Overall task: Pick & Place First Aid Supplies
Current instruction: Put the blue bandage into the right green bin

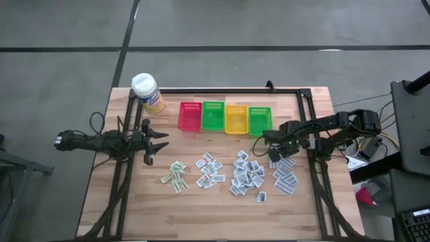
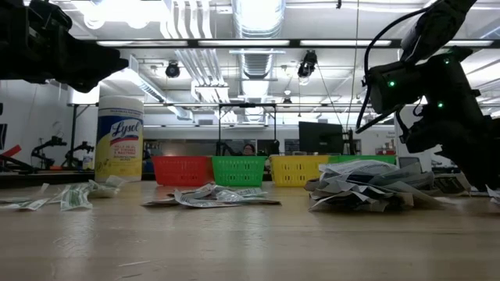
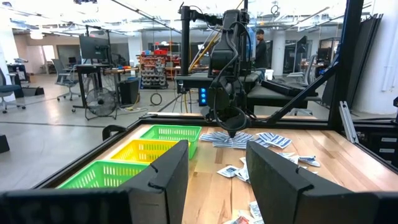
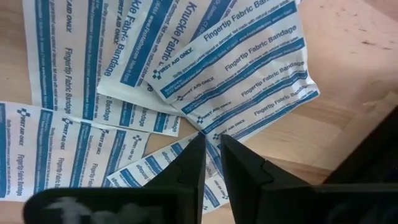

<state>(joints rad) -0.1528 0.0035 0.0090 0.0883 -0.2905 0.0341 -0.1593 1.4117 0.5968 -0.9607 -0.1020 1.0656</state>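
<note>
We see the right gripper nearly closed, still closing over a white blue-striped paper bandage packet; the left gripper waits open.

left pincer open | right pincer over packets | green basket

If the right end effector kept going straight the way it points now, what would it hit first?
The right end effector points down at a fanned pile of bandage packets. Its nearly closed tips sit at the corner of a "Fingertip Fabric Bandage" packet, so that packet likely comes first; contact is unclear.
</note>
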